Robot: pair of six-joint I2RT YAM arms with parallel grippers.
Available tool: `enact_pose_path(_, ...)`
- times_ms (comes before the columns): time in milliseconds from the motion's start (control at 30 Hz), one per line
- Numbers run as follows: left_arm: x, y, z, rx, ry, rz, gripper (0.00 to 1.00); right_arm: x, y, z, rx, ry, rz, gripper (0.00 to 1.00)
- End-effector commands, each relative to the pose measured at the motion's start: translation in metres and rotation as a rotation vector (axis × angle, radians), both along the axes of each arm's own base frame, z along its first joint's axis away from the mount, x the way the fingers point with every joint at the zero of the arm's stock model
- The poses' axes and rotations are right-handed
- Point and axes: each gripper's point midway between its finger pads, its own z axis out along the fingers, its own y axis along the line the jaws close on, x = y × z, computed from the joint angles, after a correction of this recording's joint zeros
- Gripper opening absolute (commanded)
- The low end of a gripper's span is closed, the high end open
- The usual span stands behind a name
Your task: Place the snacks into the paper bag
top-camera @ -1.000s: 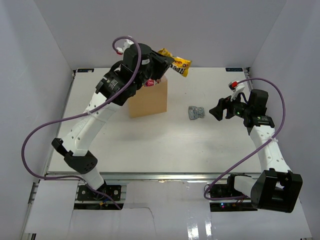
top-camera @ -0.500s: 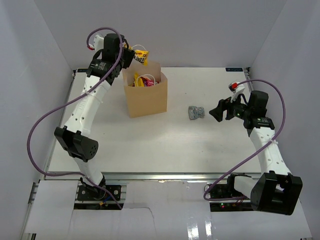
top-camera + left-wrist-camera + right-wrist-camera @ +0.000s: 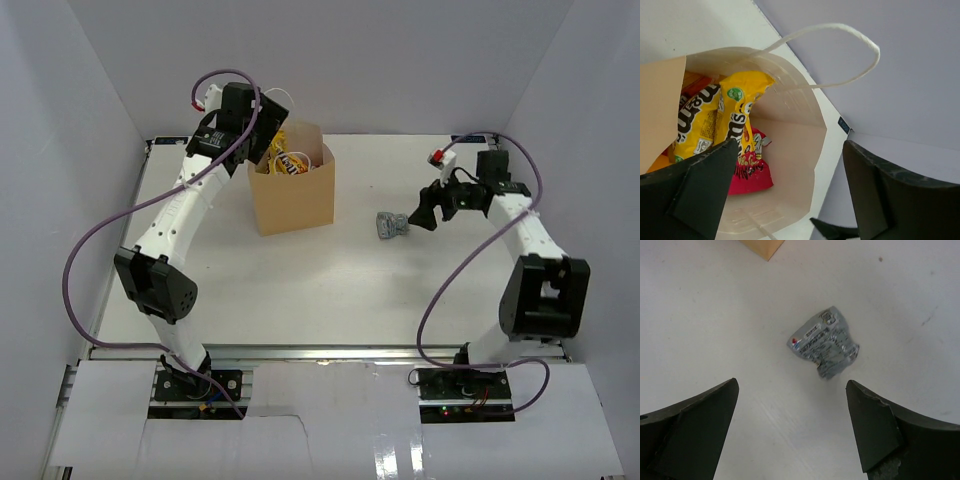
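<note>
Top external view: paper bag (image 3: 295,200) at 11 o'clock holds several snacks (image 3: 737,120); one silver packet (image 3: 825,349), not yet bagged, lies on the counter (image 3: 300,290) at its 3 o'clock. The left end effector (image 3: 789,150) over the bag and the right end effector (image 3: 791,385) over the packet are both released, empty.

The top camera looks down on the whole table (image 3: 300,290) from above its near edge, sharing the paper bag (image 3: 295,205) with the close left wrist view and the silver packet (image 3: 392,225) with the downward-facing right wrist view.

Inside the open paper bag (image 3: 800,150), yellow packets (image 3: 737,115) lean at 9 o'clock above a red packet (image 3: 752,172). Its white handle (image 3: 860,42) loops toward 1 o'clock. The left gripper (image 3: 790,145) has its fingers (image 3: 700,190) wide apart at 7 and 4 o'clock.
</note>
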Motion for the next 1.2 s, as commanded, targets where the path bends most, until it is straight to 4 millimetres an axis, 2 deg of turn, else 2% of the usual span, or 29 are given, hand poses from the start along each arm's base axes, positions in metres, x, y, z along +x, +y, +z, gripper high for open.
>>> enact_pose_path(0, -0.012, 0.014, 0.048, 0.045, -0.125, -0.018, 0.98, 0.004, 0.016, -0.012, -0.123, -0.111, 0.383, 0.95)
enact_pose_path(33, -0.013, 0.018, 0.054, 0.065, -0.147, -0.02, 0.98, -0.028, 0.028, -0.021, -0.132, -0.012, 0.517, 0.9)
enact_pose_path(67, -0.016, 0.02, 0.059, 0.095, -0.168, -0.034, 0.98, -0.025, 0.029, -0.025, -0.173, -0.028, 0.589, 0.9)
enact_pose_path(100, -0.025, 0.026, 0.061, 0.182, -0.19, -0.073, 0.98, -0.009, 0.024, -0.034, -0.255, -0.038, 0.624, 0.9)
enact_pose_path(167, -0.035, 0.037, 0.07, 0.265, -0.245, -0.083, 0.98, 0.009, 0.027, -0.042, -0.342, -0.103, 0.679, 0.9)
enact_pose_path(200, -0.051, 0.049, 0.072, 0.342, -0.278, -0.097, 0.98, 0.02, 0.023, -0.051, -0.4, -0.108, 0.681, 0.9)
enact_pose_path(267, -0.071, 0.064, 0.073, 0.423, -0.31, -0.095, 0.98, 0.038, 0.032, -0.058, -0.466, -0.176, 0.704, 0.9)
enact_pose_path(300, -0.097, 0.085, 0.098, 0.458, -0.386, -0.046, 0.98, 0.046, 0.03, -0.066, -0.513, -0.17, 0.702, 0.9)
enact_pose_path(333, -0.105, 0.092, 0.073, 0.504, -0.35, -0.053, 0.98, 0.051, 0.038, -0.069, -0.532, -0.178, 0.714, 0.9)
enact_pose_path(367, -0.117, 0.099, 0.073, 0.528, -0.368, -0.052, 0.98, 0.056, 0.039, -0.073, -0.541, -0.157, 0.684, 0.9)
enact_pose_path(400, -0.128, 0.108, 0.071, 0.548, -0.373, -0.033, 0.98, 0.064, 0.039, -0.087, -0.56, -0.129, 0.672, 0.9)
enact_pose_path(433, -0.14, 0.114, 0.066, 0.558, -0.369, -0.032, 0.98, 0.075, 0.046, -0.08, -0.568, -0.147, 0.66, 0.9)
enact_pose_path(467, -0.16, 0.122, 0.055, 0.561, -0.367, -0.03, 0.98, 0.08, 0.047, -0.084, -0.567, -0.113, 0.626, 0.9)
enact_pose_path(500, -0.169, 0.126, 0.047, 0.555, -0.358, -0.03, 0.98, 0.085, 0.046, -0.097, -0.583, -0.075, 0.609, 0.9)
enact_pose_path(533, -0.18, 0.13, 0.031, 0.554, -0.315, -0.036, 0.98, 0.092, 0.049, -0.091, -0.586, -0.081, 0.598, 0.92)
enact_pose_path(567, -0.194, 0.134, 0.013, 0.521, -0.286, -0.033, 0.98, 0.094, 0.05, -0.095, -0.586, -0.062, 0.587, 0.92)
enact_pose_path(633, -0.215, 0.137, -0.024, 0.46, -0.203, -0.032, 0.98, 0.094, 0.049, -0.109, -0.609, -0.026, 0.585, 0.95)
enact_pose_path(700, -0.228, 0.137, -0.049, 0.418, -0.153, -0.038, 0.98, 0.089, 0.046, -0.12, -0.634, 0.002, 0.593, 0.96)
enact_pose_path(833, -0.246, 0.133, -0.084, 0.302, -0.118, -0.026, 0.98, 0.082, 0.042, -0.136, -0.658, 0.04, 0.595, 1.0)
enact_pose_path(1000, -0.25, 0.126, -0.112, 0.229, -0.07, -0.024, 0.98, 0.077, 0.04, -0.151, -0.659, 0.1, 0.566, 0.86)
enact_pose_path(1067, -0.249, 0.124, -0.117, 0.224, -0.056, -0.033, 0.98, 0.074, 0.04, -0.154, -0.649, 0.125, 0.548, 0.76)
enact_pose_path(1100, -0.248, 0.121, -0.121, 0.224, -0.046, -0.043, 0.98, 0.07, 0.04, -0.157, -0.645, 0.14, 0.549, 0.68)
enact_pose_path(1167, -0.246, 0.12, -0.124, 0.224, -0.035, -0.051, 0.98, 0.066, 0.039, -0.159, -0.638, 0.154, 0.546, 0.62)
